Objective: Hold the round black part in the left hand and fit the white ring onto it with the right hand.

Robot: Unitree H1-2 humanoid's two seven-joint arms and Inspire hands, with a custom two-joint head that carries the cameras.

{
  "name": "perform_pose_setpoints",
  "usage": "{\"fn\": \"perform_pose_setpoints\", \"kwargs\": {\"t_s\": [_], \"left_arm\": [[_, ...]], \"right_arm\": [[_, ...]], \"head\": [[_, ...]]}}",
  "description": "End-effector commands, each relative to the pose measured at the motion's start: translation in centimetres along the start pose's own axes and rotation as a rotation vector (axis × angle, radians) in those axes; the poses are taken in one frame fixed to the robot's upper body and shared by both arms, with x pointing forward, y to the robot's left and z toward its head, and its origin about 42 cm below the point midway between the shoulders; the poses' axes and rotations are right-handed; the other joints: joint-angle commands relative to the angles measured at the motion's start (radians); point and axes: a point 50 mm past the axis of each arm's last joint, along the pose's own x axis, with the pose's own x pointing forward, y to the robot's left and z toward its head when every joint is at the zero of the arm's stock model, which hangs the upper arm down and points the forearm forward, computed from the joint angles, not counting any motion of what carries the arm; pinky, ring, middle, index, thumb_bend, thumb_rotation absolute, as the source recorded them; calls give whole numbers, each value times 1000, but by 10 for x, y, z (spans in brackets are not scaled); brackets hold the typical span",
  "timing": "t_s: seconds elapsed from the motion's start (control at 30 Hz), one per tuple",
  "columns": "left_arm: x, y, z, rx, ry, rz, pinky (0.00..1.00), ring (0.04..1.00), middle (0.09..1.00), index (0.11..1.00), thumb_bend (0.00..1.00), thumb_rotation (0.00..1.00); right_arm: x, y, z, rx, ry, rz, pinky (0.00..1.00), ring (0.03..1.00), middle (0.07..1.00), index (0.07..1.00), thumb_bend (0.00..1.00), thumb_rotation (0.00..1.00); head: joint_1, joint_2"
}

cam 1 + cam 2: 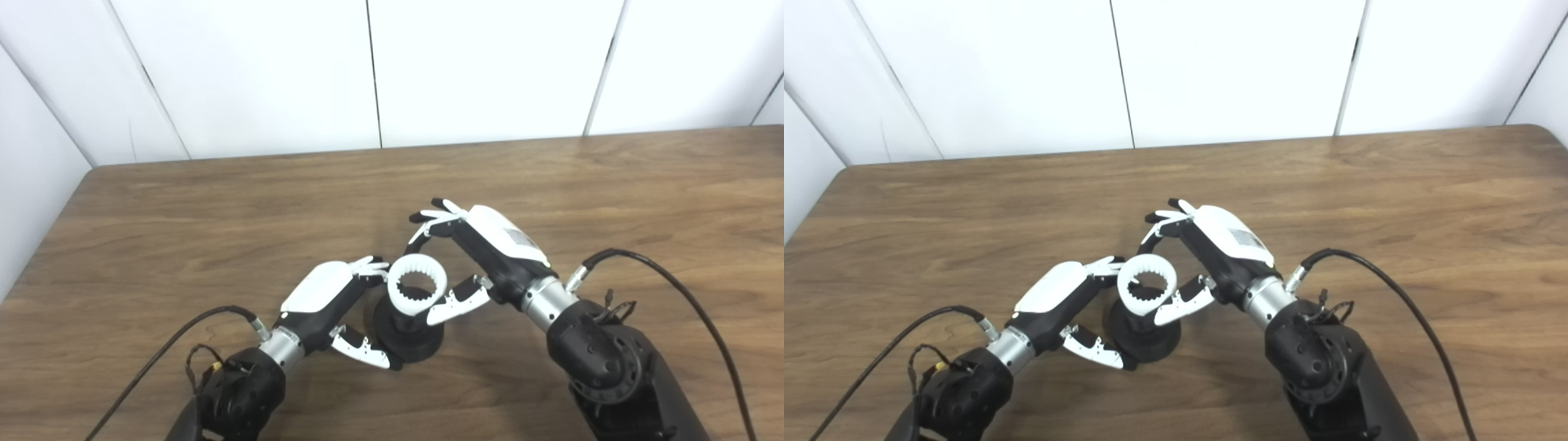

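The round black part [411,344] stands on its wide base on the wooden table [245,202], near the front middle. My left hand [324,293] is shut on it, fingers behind it and thumb against the front of the base. The white ring [422,262], toothed on the inside, sits tilted at the top of the black part. My right hand [490,245] pinches the ring, thumb on its near right rim and fingers curled over its far rim. The same ring [1146,260] and black part [1145,346] show in the right eye view.
Bare wood surrounds the two hands on every side. White wall panels [490,67] rise behind the table's far edge. A black cable [674,282] loops from the right forearm, and another cable [165,343] trails from the left.
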Motion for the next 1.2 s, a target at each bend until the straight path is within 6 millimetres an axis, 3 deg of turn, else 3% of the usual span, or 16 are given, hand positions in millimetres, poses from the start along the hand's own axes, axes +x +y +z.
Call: {"fn": "perform_pose_setpoints", "kwargs": {"t_s": [0.0,0.3,1.17], "left_arm": [[2,13,5,40,-33,53,920,948,881,584,782,264],[2,13,5,36,-37,54,914,948,881,575,778,275],[3,13,8,31,-42,58,912,952,882,579,783,265]], "right_arm": [[7,-7,13,-21,-66,-45,985,994,874,487,525,154],[6,2,9,-2,-57,-18,993,1000,877,487,524,156],[1,7,-3,-6,-53,9,995,1000,882,487,524,158]], "head": [[2,2],[3,5],[8,10]]}}
